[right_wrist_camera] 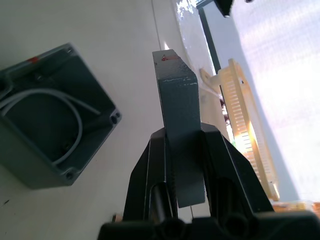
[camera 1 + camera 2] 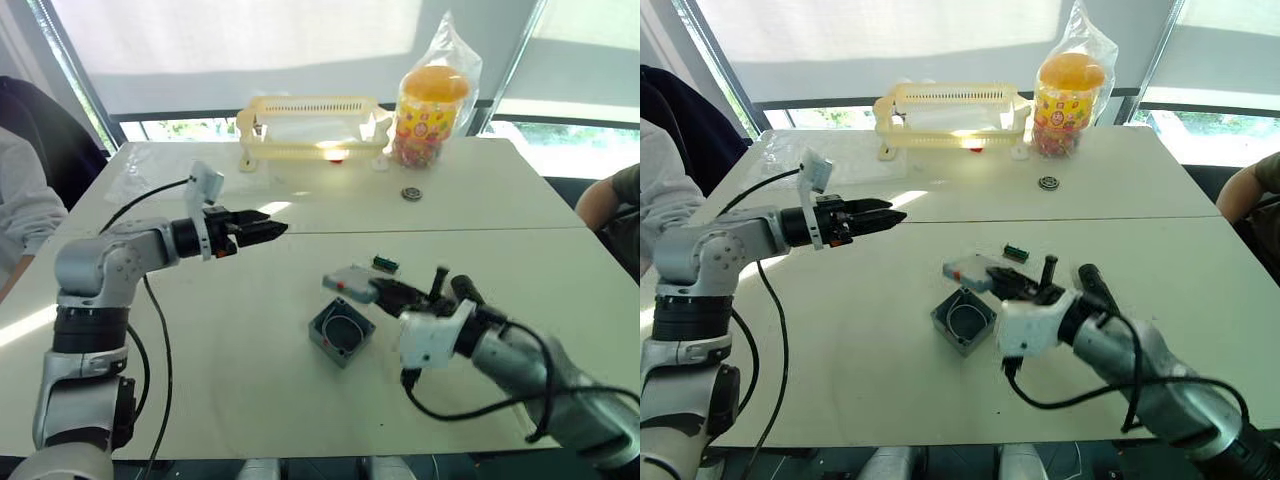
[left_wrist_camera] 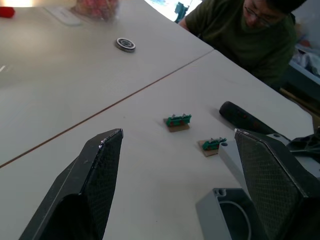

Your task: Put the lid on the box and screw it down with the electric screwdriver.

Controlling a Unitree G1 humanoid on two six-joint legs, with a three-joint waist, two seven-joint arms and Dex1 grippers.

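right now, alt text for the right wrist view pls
The right gripper is shut on the lid, held edge-on above the table. The open box sits on the table beside it, a pale ring inside.

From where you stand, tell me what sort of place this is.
Probably an office or lab workbench by windows: a white table, blinds over the glass, small circuit boards, and a person seated alongside.

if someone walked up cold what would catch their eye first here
Probably the right gripper near the table's middle, pinching the grey-blue lid by its edge and holding it in the air just beyond the open box, which sits uncovered on the table. Next, the left gripper hanging open above the table to the robot's left, and the bright orange-lidded jar at the far edge.
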